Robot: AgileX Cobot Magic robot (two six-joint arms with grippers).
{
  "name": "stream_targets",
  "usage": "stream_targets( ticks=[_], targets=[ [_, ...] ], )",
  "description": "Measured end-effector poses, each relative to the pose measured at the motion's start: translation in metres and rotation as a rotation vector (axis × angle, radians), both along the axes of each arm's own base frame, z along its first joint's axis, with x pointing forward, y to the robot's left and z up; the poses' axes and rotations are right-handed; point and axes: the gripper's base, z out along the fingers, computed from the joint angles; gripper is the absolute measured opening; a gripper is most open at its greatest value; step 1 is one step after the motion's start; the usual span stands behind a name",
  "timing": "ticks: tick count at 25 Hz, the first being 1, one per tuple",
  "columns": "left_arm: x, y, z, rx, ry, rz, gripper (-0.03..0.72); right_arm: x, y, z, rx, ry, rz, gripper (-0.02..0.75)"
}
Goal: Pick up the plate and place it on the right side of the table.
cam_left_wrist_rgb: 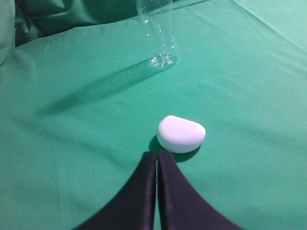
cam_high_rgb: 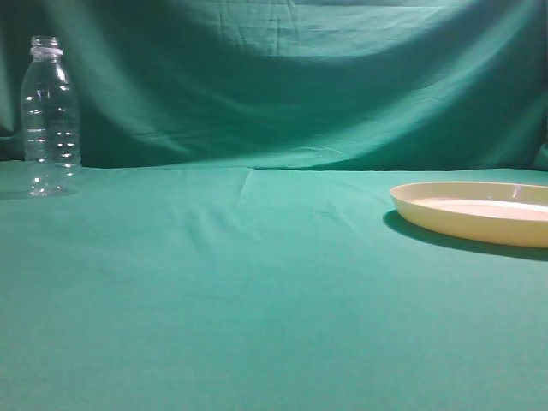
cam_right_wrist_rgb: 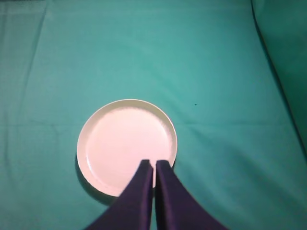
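The cream-yellow plate (cam_high_rgb: pixel 476 216) lies flat on the teal table (cam_high_rgb: pixel 257 291) at the right edge of the exterior view, partly cut off by the frame. In the right wrist view the plate (cam_right_wrist_rgb: pixel 122 141) is whole and empty. My right gripper (cam_right_wrist_rgb: pixel 153 164) is shut and empty, hovering over the plate's near rim. My left gripper (cam_left_wrist_rgb: pixel 157 154) is shut and empty, above the cloth just short of a small white rounded object (cam_left_wrist_rgb: pixel 181 133). Neither gripper shows in the exterior view.
A clear ribbed plastic bottle (cam_high_rgb: pixel 50 120) stands upright at the far left near the backdrop; it also shows in the left wrist view (cam_left_wrist_rgb: pixel 158 33). The wrinkled green backdrop (cam_high_rgb: pixel 291 77) rises behind the table. The cloth drops away at the right in the right wrist view.
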Motion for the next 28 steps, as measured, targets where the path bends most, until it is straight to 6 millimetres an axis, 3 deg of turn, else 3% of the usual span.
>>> stream_targets(
  ticks=[5, 11, 17, 20, 23, 26, 28],
  targets=[
    [0.000, 0.000, 0.000, 0.000, 0.000, 0.000, 0.000, -0.060, -0.005, -0.014, 0.014, -0.148, -0.002, 0.000],
    [0.000, 0.000, 0.000, 0.000, 0.000, 0.000, 0.000, -0.108, -0.009, -0.036, 0.015, -0.282, 0.017, 0.000],
    [0.000, 0.000, 0.000, 0.000, 0.000, 0.000, 0.000, -0.146, -0.006, -0.045, 0.079, -0.384, 0.058, 0.000],
    [0.000, 0.000, 0.000, 0.000, 0.000, 0.000, 0.000, -0.150, -0.007, -0.046, 0.078, -0.421, 0.060, 0.000],
    [0.000, 0.000, 0.000, 0.000, 0.000, 0.000, 0.000, -0.142, -0.007, -0.052, 0.083, -0.461, 0.053, 0.000],
    [0.000, 0.000, 0.000, 0.000, 0.000, 0.000, 0.000, -0.127, -0.006, -0.068, 0.085, -0.482, 0.043, 0.000],
    [0.000, 0.000, 0.000, 0.000, 0.000, 0.000, 0.000, -0.117, -0.006, -0.090, 0.073, -0.491, 0.040, 0.000]
  ],
)
